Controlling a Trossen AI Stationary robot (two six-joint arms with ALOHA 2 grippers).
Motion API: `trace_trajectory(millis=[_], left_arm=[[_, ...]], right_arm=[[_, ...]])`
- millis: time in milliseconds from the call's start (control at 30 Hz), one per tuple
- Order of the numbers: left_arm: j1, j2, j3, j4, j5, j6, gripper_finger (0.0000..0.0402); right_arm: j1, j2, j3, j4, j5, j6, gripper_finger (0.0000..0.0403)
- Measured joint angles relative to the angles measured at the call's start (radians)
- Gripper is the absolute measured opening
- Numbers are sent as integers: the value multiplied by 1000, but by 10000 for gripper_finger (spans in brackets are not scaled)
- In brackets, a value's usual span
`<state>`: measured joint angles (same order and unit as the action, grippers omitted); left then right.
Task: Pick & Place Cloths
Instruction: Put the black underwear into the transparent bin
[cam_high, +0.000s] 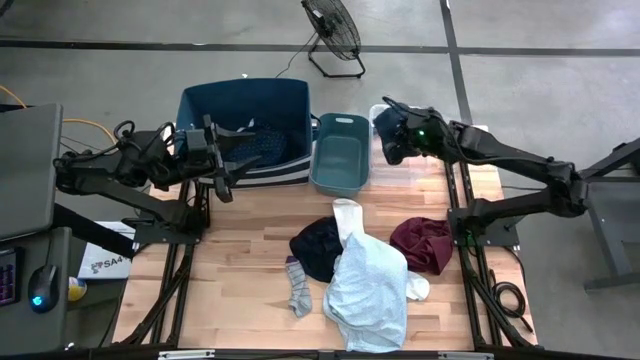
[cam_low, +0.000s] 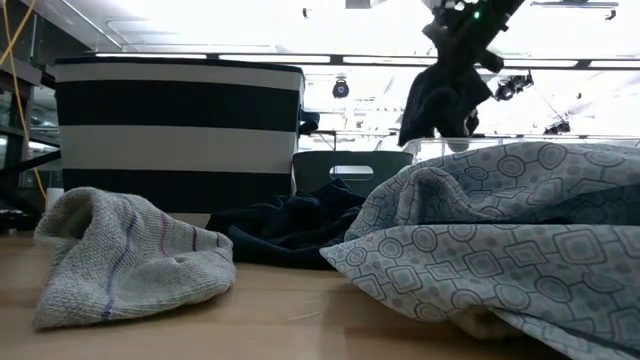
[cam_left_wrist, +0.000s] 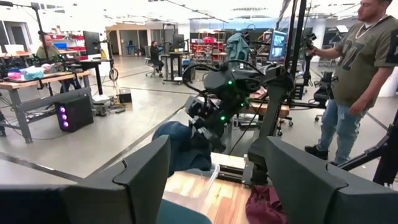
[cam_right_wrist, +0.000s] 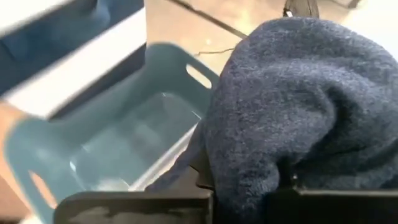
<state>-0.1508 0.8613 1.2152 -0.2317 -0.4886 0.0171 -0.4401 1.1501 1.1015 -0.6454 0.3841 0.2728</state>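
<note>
In the overhead view's upper right, the right gripper (cam_high: 393, 133) is clamped on a navy cloth (cam_high: 388, 125), hung just right of the small teal bin (cam_high: 340, 152). The left gripper (cam_high: 226, 152), fingers apart, is held empty over the large bin (cam_high: 243, 105), upper left.

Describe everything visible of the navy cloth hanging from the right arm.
The navy cloth is a soft, fuzzy knit, dark blue, bunched into a rounded lump. It hangs clear of the table, pinched in the shut right end effector, and droops below it beside the small teal bin, near its rim. Nothing else touches it. Its full shape cannot be told.
</note>
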Motion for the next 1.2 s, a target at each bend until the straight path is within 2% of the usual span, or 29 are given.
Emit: trace_trajectory(millis=[267, 500, 867, 1033, 1200], left_arm=[[0, 0, 0, -36, 0, -23, 255], [0, 0, 0, -42, -1, -49, 255], [0, 0, 0, -60, -4, -52, 255], [0, 0, 0, -60, -4, -58, 255], [0, 0, 0, -65, -4, -79, 255]], right_arm=[[-54, 94, 0, -79, -20, -307, 4], [-88, 172, 0, -202, -17, -396, 4], [-128, 294, 0, -213, -32, -553, 4], [-182, 349, 0, -211, -96, -614, 4], [-246, 382, 1, -214, -225, -612, 4]])
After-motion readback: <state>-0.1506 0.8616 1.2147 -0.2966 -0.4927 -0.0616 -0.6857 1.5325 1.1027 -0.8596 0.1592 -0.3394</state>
